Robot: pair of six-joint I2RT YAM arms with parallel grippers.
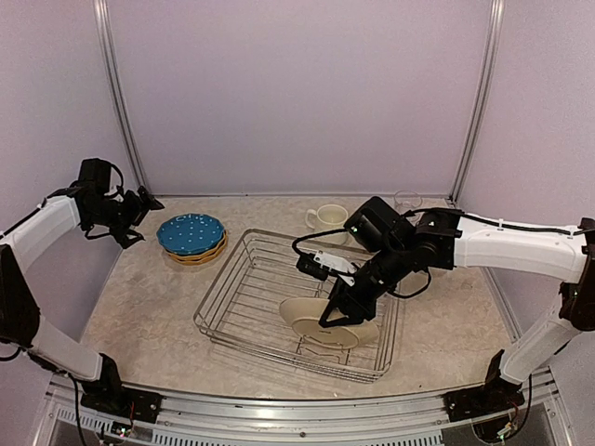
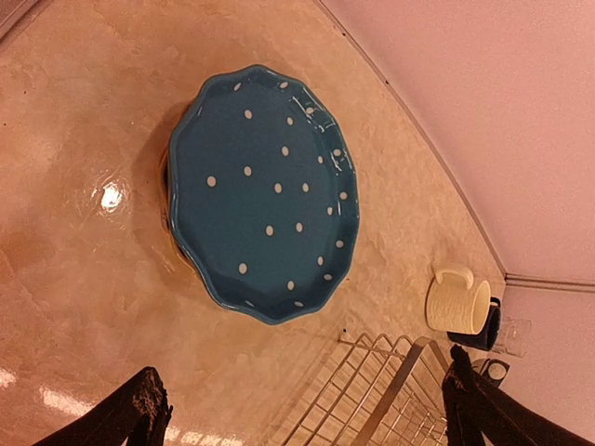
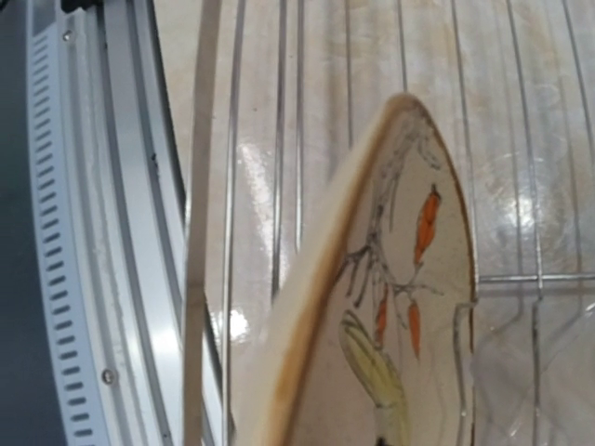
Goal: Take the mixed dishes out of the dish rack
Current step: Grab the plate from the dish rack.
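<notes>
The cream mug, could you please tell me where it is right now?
In the top view, the cream mug stands on the table just beyond the dish rack's far edge, right of the blue dotted plate.

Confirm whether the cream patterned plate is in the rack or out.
In. The plate sits tilted inside the rack's wire walls, the right claw at it.

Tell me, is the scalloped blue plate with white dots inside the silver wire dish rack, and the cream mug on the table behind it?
No. The blue plate with white dots lies outside the silver wire dish rack, on the table to its left; the top external view shows this. The cream mug is on the table behind the rack.
</notes>
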